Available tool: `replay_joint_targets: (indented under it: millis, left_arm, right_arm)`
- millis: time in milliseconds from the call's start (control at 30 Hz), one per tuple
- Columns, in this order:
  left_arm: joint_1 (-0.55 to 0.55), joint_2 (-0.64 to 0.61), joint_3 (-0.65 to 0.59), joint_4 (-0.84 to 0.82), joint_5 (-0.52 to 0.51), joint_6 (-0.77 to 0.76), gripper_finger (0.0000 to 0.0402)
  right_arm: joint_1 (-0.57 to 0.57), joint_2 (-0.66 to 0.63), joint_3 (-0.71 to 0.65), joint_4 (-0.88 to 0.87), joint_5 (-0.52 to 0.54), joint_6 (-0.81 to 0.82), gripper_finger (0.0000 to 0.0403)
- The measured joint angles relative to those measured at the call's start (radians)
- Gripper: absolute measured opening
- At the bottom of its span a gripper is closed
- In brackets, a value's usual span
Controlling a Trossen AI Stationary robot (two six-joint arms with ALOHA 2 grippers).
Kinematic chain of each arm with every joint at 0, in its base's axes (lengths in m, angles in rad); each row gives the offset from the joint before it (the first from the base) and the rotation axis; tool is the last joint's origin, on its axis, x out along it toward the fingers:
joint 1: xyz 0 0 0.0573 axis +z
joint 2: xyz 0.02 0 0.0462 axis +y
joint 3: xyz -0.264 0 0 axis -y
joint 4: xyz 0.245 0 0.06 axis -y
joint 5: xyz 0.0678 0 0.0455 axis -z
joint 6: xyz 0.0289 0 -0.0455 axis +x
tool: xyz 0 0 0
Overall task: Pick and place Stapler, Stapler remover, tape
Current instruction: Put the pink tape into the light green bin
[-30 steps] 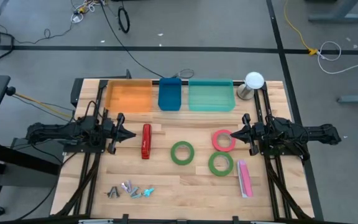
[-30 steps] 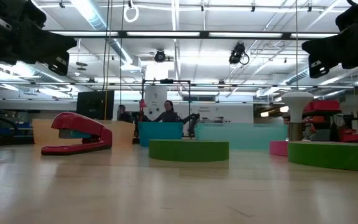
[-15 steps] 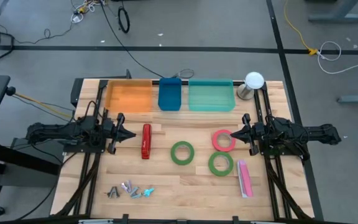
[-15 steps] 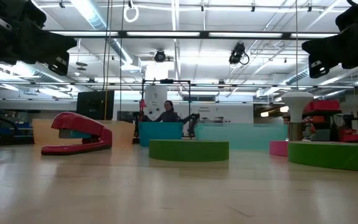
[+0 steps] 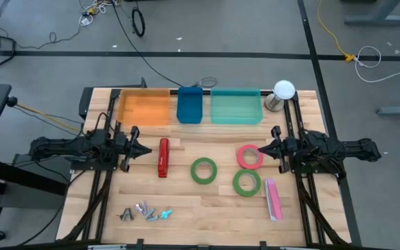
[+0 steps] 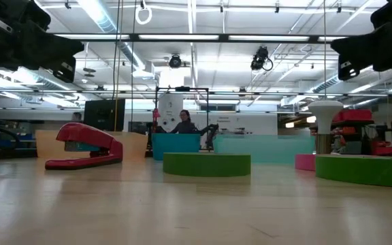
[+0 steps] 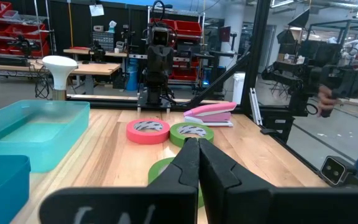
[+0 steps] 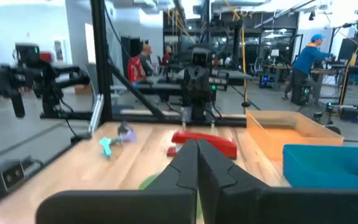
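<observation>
High view showed nothing yet picked: the red stapler [image 5: 163, 157] lay on the wooden tabletop [image 5: 207, 208] just beside the left tool [image 5: 146, 151], the two green tape rolls [image 5: 203, 170] [image 5: 246, 182] sat mid-table, and the red-pink tape roll [image 5: 250, 157] lay just beside the right tool [image 5: 262, 148]. A pink stapler [image 5: 273, 198] rested near the right edge, and a scatter of small staple removers [image 5: 146, 212] lay at the near left. Both tools were pressed together and empty, poised above the tabletop. The orange tray [image 5: 144, 107], blue tray [image 5: 189, 105] and teal tray [image 5: 236, 106] at the far side held nothing. The task seemed at its very start; the next move would call for one tool to spread, descend and straddle its nearest item
</observation>
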Motion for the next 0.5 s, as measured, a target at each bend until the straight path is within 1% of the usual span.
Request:
replay_joint_targets:
  millis: [133,233,333,500]
  left_arm:
    - [0.000,0.000,0.000,0.000,0.000,0.000,0.0003]
    - [0.000,0.000,0.000,0.000,0.000,0.000,0.0003]
    - [0.000,0.000,0.000,0.000,0.000,0.000,0.0003]
    - [0.000,0.000,0.000,0.000,0.000,0.000,0.0003]
  right_arm:
    - [0.000,0.000,0.000,0.090,0.015,0.005,0.0002]
    - [0.000,0.000,0.000,0.206,0.086,0.019,0.0002]
    - [0.000,0.000,0.001,0.280,0.163,0.019,0.0002]
    - [0.000,0.009,0.064,0.224,0.215,-0.005,0.0002]
